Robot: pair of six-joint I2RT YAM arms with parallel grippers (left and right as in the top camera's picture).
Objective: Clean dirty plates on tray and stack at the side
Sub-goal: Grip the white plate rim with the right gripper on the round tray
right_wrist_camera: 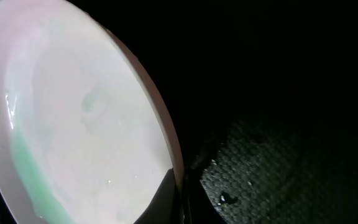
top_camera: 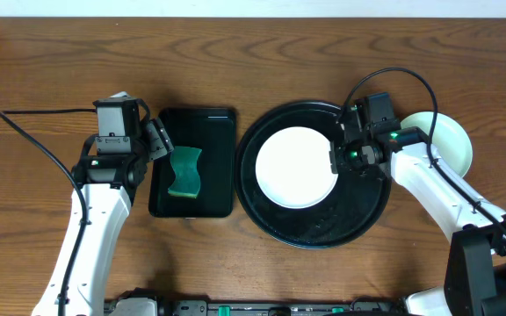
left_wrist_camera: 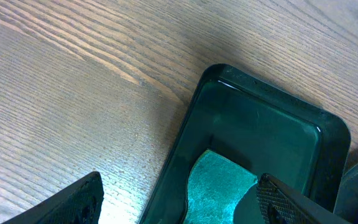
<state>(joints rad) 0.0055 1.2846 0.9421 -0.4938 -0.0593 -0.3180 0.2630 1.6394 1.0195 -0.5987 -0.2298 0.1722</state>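
A white plate (top_camera: 295,167) lies on the round black tray (top_camera: 314,230), slightly left of its centre. My right gripper (top_camera: 336,160) is shut on the plate's right rim. In the right wrist view the plate (right_wrist_camera: 73,112) fills the left side, with a faint smear near its middle and a pale green tint at its lower edge. Its rim is pinched in my right gripper (right_wrist_camera: 178,202) over the wet tray floor (right_wrist_camera: 260,162). A mint-green plate (top_camera: 451,140) rests on the table to the right of the tray, partly hidden by the right arm. My left gripper (top_camera: 160,143) is open and holds nothing.
A rectangular black tray (top_camera: 209,132) left of the round one holds a green sponge (top_camera: 184,172). In the left wrist view, my left gripper (left_wrist_camera: 179,208) straddles that tray's (left_wrist_camera: 260,118) left wall, with the sponge (left_wrist_camera: 219,186) just ahead of the right finger.
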